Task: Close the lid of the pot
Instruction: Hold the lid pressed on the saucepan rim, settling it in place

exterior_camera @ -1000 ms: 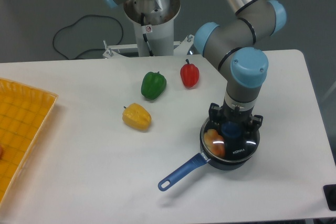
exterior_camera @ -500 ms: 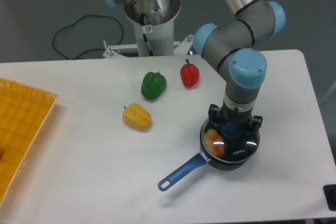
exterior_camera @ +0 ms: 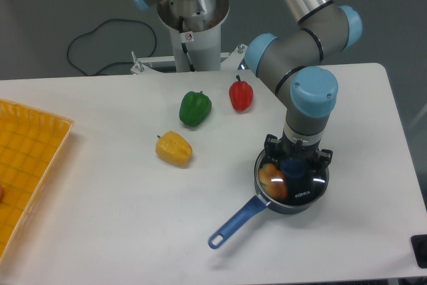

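The dark-navy pot (exterior_camera: 294,207) stands on the white table at the right, its blue handle (exterior_camera: 237,221) pointing toward the front left. The clear glass lid (exterior_camera: 305,189) with white lettering lies flat on the pot's rim. Through the glass an orange pepper (exterior_camera: 273,180) shows inside. My gripper (exterior_camera: 292,165) comes straight down onto the lid's middle, its fingers close on either side of the blue knob (exterior_camera: 291,167), and looks shut on it. The arm's wrist hides the back of the lid.
A green pepper (exterior_camera: 195,107), a red pepper (exterior_camera: 241,94) and a yellow pepper (exterior_camera: 174,148) lie left of the pot. A yellow tray (exterior_camera: 30,158) sits at the left edge. The arm's base (exterior_camera: 192,18) and a black cable (exterior_camera: 100,38) are behind the table.
The pot has turned slightly: its handle's tip swung to the right and nearer the front edge. The arm's wrist barely moved. The lid stays on the pot.
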Robot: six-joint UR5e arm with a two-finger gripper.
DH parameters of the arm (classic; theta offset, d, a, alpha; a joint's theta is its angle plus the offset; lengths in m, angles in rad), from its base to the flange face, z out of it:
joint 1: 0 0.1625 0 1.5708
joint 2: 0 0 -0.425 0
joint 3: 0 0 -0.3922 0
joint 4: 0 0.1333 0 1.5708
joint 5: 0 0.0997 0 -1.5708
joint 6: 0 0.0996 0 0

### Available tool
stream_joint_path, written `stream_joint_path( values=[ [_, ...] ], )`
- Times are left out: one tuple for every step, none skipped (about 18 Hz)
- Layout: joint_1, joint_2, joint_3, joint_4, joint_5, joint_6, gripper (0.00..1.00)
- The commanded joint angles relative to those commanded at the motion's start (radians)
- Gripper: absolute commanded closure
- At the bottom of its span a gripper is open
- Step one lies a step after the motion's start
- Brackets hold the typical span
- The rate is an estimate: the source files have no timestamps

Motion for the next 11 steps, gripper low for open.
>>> stream_joint_path(
  values=[
    [0.000,0.000,0.000,0.000,0.000,0.000,0.52],
    [0.000,0.000,0.000,0.002,0.000,0.000,0.51],
    [0.000,0.000,0.000,0.002,0.000,0.000,0.51],
    [0.002,0.002,0.000,0.002,0.002,0.000,0.51],
    [0.002,0.002,0.000,0.002,0.002,0.000,0.51],
    [0.000,0.002,0.000,0.000,0.002,0.000,0.51],
    [0.002,0.002,0.000,0.000,0.003,0.002,0.51],
    [0.002,0.003,0.000,-0.003,0.003,0.002,0.51],
    [0.002,0.006,0.000,-0.006,0.003,0.002,0.51],
    [0.002,0.008,0.000,-0.008,0.003,0.002,0.51],
    [0.002,0.008,0.000,-0.009,0.003,0.002,0.51]
  ],
)
